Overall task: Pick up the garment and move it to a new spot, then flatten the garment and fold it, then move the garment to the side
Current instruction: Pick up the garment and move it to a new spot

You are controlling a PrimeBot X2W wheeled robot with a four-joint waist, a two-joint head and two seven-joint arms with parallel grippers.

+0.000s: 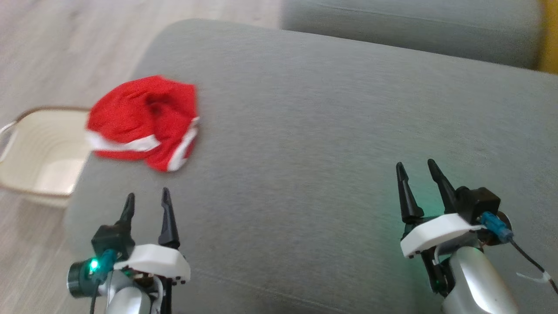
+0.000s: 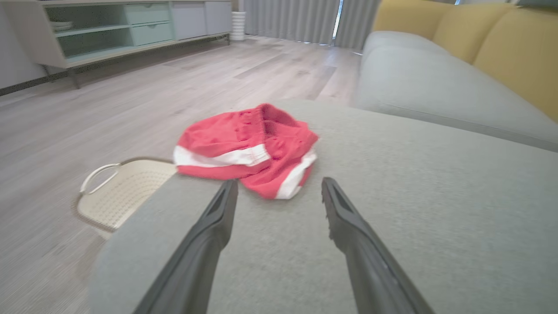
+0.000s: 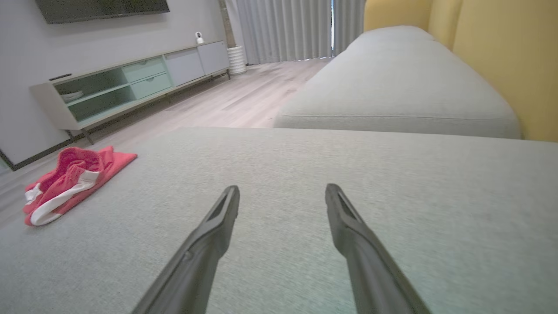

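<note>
Far left: a cream ribbed plastic laundry basket [image 1: 30, 148] with a darker rim sits on the pale wood-plank floor [image 1: 52, 43], tight against the left edge of the large grey fabric sofa cushion [image 1: 327, 131].

Next right: the crumpled red garment with white stripes [image 1: 144, 117], probably shorts going by the gathered band seen in the left wrist view. It lies bunched on the cushion's far-left corner. Its left edge reaches the cushion edge next to the basket. The head view is motion-blurred, so whether it overhangs cannot be told.

The left gripper [image 1: 147, 194] is at the cushion's near-left. Both dark fingers are spread wide with nothing between them. Tips point at the garment, close to its nearest white-striped hem but not touching. A green light is on at the wrist.

Centre: bare grey cushion.

The right gripper [image 1: 415, 163] is well apart from the garment, over bare cushion on the near-right. Its fingers are also spread wide and empty. There is a green glow on the fabric beside it, plus a blue connector and black cable on the wrist.

Behind, a second grey seat cushion [image 1: 409, 30] is butted against the first, with a yellow backrest [image 1: 549, 39] at far right. Across the floor, the left wrist view shows a low grey and pale-green cabinet [image 2: 109, 30] and grey curtains [image 2: 292, 22].
</note>
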